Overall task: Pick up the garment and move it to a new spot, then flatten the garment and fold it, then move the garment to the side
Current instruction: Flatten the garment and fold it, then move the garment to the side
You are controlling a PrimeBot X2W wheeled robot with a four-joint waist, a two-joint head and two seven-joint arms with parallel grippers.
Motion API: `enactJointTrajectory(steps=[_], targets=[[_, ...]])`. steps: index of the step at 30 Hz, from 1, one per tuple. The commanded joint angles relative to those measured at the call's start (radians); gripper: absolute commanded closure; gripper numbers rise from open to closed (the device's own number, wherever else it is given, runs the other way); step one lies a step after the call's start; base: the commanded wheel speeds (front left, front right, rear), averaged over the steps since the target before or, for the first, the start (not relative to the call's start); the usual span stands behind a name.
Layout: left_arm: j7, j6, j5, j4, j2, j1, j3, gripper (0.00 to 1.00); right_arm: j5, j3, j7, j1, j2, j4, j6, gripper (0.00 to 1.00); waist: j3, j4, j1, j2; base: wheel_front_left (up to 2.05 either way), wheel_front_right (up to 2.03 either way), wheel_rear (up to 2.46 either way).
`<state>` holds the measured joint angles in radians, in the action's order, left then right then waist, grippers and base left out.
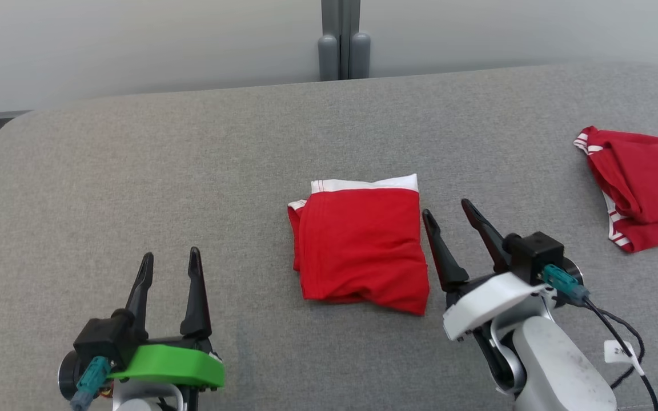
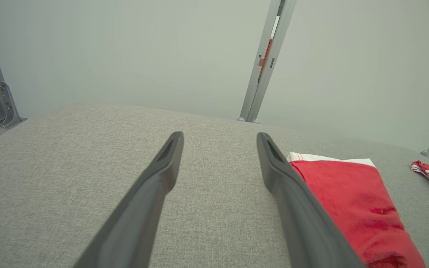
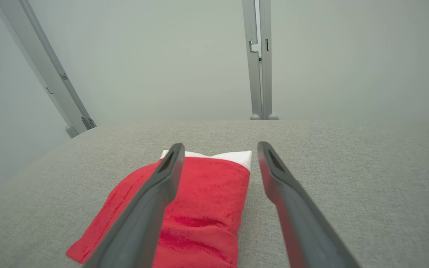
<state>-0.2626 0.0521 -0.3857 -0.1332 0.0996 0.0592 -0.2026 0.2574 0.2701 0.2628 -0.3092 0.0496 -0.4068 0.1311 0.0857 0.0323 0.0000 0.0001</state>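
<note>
At the near left, the left end effector [image 1: 171, 252] hovers spread and empty. The right end effector [image 1: 446, 206], also spread, sits just right of the folded red garment [image 1: 360, 245] in the middle of the counter [image 1: 192, 171]. Pinching only the top layer would likely pull the fold open during the sideways move, and a long slide right could crowd the second red garment [image 1: 643, 182] at the far right.

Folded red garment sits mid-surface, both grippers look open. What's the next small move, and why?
Probably shift the right gripper left onto the right edge of the folded garment and close on it. The garment looks fully folded in the middle of the grey surface, and that gripper stands open just beside the edge, holding nothing; moving it aside seems to be what remains.
</note>
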Motion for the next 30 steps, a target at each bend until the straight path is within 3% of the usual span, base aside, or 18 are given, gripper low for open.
enactJointTrajectory(steps=[1,15,30], targets=[[-0.003,-0.002,0.013,-0.007,0.0,-0.025,0.008,0.0,-0.004,-0.023,0.002,0.036,0.002,0.016,-0.001,0.0,-0.022,-0.017,0.0,-0.0001,0.0,0.0,0.0],[-0.003,-0.014,0.033,-0.018,-0.02,-0.115,0.08,0.0,0.004,-0.095,0.002,0.156,0.002,0.1,-0.001,0.0,-0.056,-0.027,0.0,-0.0001,0.0,0.0,0.0],[-0.003,-0.033,0.059,-0.024,-0.037,-0.123,0.097,0.0,-0.03,-0.113,-0.006,0.169,0.002,0.08,-0.001,0.0,-0.058,-0.004,0.0,-0.0001,0.0,0.0,0.0]])
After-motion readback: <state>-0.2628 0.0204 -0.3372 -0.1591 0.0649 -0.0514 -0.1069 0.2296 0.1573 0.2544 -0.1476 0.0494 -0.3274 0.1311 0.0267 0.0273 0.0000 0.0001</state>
